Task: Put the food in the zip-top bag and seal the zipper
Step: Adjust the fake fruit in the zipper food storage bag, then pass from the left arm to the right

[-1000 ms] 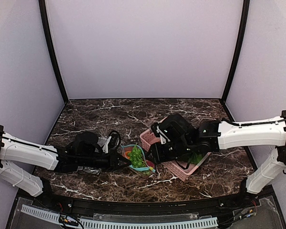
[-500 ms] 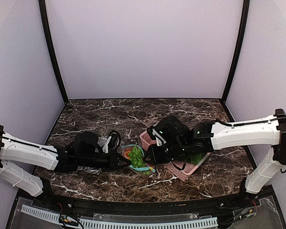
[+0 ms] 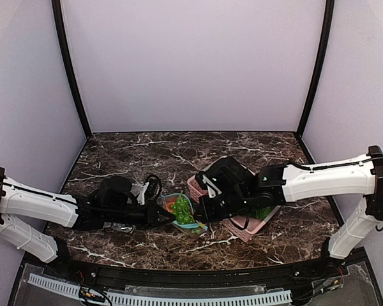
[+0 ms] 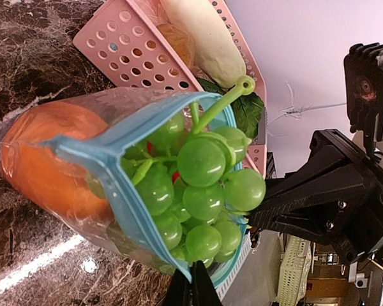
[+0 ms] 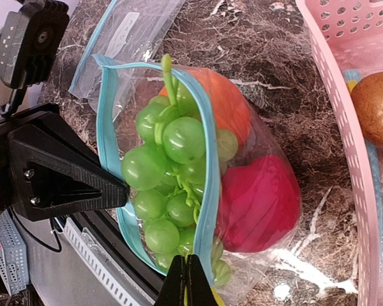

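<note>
On the table (image 3: 127, 153), the zip-top bag (image 5: 258, 201) gapes, grapes (image 5: 179, 143) protruding.

Right tool (image 5: 186, 275): half open a second ago; now its tips are pressed together on the blue zipper strip (image 5: 209, 191) at the mouth of the bag (image 5: 268, 159).
Right arm (image 3: 319, 180): has moved a little to its left, so the tool sits closer to the bag, with more of the pink basket (image 3: 246, 229) behind it.

Lilac walls (image 3: 191, 64) — dark marble tabletop (image 3: 147, 153)
</note>
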You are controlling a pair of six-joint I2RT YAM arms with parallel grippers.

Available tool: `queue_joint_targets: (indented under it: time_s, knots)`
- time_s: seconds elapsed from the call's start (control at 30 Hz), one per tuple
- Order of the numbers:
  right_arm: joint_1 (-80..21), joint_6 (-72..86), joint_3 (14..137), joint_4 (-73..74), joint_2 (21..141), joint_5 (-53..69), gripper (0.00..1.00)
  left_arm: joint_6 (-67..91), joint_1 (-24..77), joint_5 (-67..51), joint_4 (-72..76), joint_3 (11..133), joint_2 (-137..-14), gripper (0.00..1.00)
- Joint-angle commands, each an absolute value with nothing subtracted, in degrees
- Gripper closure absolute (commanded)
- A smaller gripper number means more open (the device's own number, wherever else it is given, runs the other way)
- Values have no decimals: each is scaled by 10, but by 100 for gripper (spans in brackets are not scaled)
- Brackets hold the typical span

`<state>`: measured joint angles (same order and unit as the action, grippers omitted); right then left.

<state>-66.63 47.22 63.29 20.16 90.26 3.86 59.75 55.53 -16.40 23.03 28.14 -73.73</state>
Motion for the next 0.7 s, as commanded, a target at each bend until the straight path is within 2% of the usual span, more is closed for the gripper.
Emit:
queue_joint_targets:
  time_s: [0.0, 0.4, 0.57, 0.67]
  knots:
    - [-680, 445, 667, 198, 901, 24, 100, 589, 556, -162, 219, 298, -723, 99]
    - [-694, 406, 761, 263, 1005, 2, 100, 580, 556, -175, 216, 313, -733, 99]
    - [-696, 406, 771, 268, 1014, -15, 91, 581, 556, -176, 215, 311, -733, 99]
    - [-696, 406, 774, 271, 1006, -20, 77, 580, 556, -176, 216, 310, -733, 99]
